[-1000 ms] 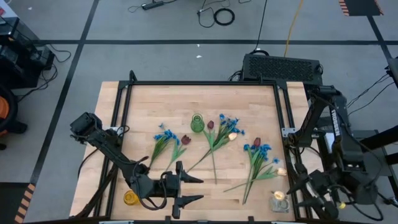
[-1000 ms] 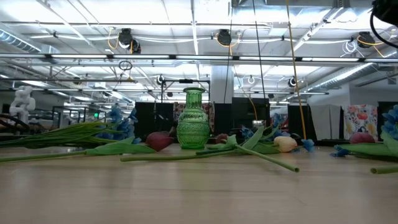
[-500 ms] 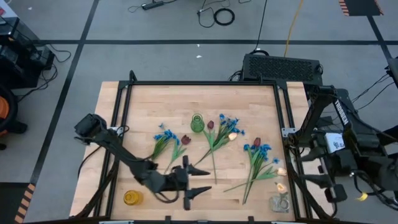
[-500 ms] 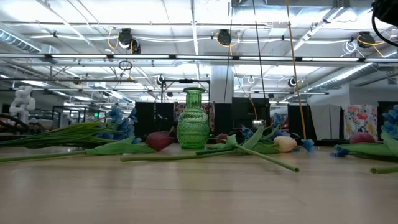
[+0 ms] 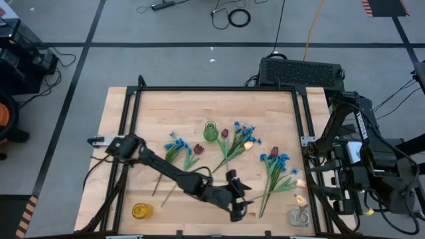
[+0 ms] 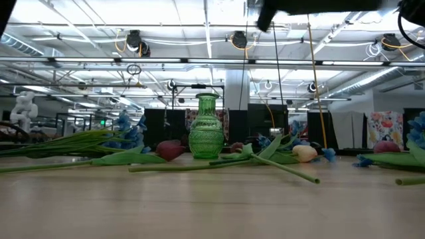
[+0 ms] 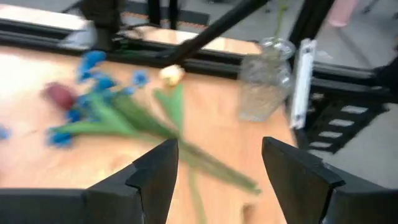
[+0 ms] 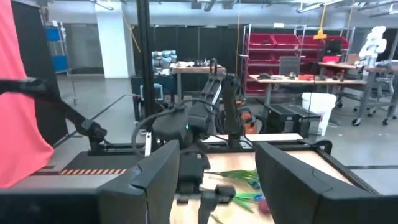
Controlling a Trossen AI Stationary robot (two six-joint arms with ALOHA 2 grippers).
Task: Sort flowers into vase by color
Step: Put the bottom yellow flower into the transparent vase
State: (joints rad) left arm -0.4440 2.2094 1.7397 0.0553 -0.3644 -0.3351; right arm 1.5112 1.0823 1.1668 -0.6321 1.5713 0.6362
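Leftmost on the desk (image 5: 133, 106) stands a small yellow vase (image 5: 139, 211) near the front edge. Next, the left claw (image 5: 240, 202) reaches well above the desk across the front, fingers spread wide and empty, beside the right-hand bunch of flowers (image 5: 275, 174). More flowers lie around the green vase (image 5: 210, 131) at the middle. Farther right, a clear vase (image 5: 298, 216) sits at the corner, and the right claw (image 8: 208, 177) waits off the desk's right side, open.

Industrial lab; red shelving (image 8: 283, 53), workbenches (image 8: 305, 81), ceiling pipes (image 6: 199, 61).
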